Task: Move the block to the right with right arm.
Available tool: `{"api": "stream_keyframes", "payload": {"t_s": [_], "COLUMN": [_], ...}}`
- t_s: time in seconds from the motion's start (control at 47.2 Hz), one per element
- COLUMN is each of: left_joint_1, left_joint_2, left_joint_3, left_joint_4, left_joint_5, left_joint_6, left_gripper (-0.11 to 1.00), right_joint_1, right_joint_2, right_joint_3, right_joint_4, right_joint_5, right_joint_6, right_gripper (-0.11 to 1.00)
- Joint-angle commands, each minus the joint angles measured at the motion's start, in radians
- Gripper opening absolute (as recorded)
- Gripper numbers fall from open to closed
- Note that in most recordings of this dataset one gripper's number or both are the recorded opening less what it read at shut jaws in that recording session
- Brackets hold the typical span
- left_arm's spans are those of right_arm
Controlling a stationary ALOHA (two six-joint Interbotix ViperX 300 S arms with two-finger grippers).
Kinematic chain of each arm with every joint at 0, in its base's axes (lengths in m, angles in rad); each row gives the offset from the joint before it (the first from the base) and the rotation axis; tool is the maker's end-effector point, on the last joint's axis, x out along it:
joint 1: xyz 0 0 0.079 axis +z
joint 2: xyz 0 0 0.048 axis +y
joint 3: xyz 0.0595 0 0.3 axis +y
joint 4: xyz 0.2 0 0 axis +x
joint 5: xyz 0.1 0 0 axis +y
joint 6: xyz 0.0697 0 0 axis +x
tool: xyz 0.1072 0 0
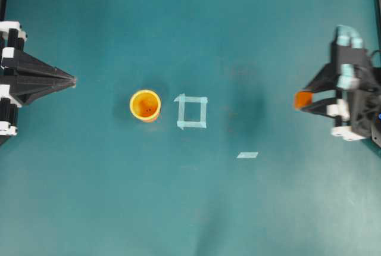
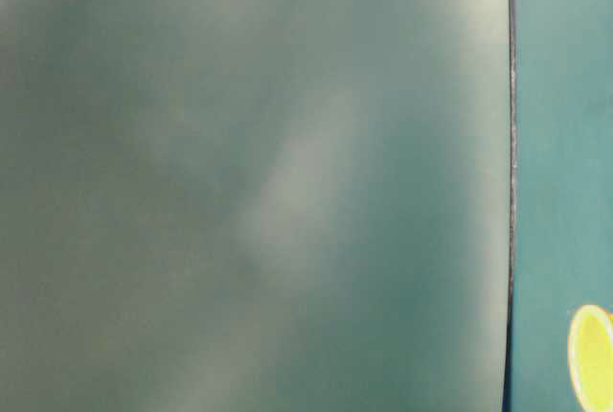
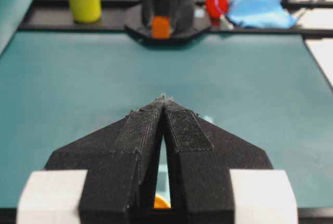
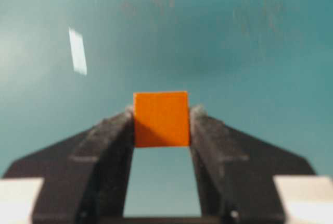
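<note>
A robotics lab: two black arms face each other at nine and three o'clock across a teal counter (image 1: 89,208) marked with a tape square (image 1: 191,112).

Overhead looked straight down on my table (image 1: 190,208); my left wrist camera looked across it, my right one down at it, both sharing the block (image 4: 161,118).

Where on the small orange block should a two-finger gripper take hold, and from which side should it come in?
Grip the block on two opposite flat faces, coming square onto a third face so each finger lies flush. Its plain, parallel sides suit a pinch near the fingertips. The right gripper shows this: its jaws press the block's left and right faces at the tips, block level, above the table.
</note>
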Motion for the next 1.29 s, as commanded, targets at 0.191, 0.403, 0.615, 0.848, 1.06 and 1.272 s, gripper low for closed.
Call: {"api": "stream_keyframes", "payload": {"t_s": [0.191,0.403,0.615,0.848,1.06,1.272], "left_joint_1": [-0.002,-0.002,0.0,0.0,0.0,0.0], "left_joint_2": [0.006,0.006,0.006,0.006,0.008,0.006], "left_joint_3": [-0.026,-0.028,-0.028,-0.026,-0.026,-0.026], "left_joint_4": [0.002,0.0,0.002,0.0,0.002,0.002], "left_joint_5": [-0.003,0.002,0.003,0.003,0.003,0.003], "left_joint_6": [-0.002,-0.002,-0.002,-0.002,-0.002,-0.002], "left_gripper": [0.0,0.0,0.0,0.0,0.0,0.0], "right_joint_1": [0.002,0.002,0.002,0.002,0.002,0.002], "right_joint_2": [-0.232,-0.37,-0.428,-0.448,-0.463,-0.463], "right_joint_3": [0.058,0.081,0.064,0.054,0.044,0.044], "right_joint_4": [0.002,0.002,0.002,0.005,0.005,0.005], "right_joint_5": [0.187,0.314,0.373,0.446,0.451,0.451], "right_joint_6": [0.071,0.103,0.104,0.106,0.106,0.104], "right_gripper": [0.41,0.41,0.41,0.41,0.41,0.41]}}
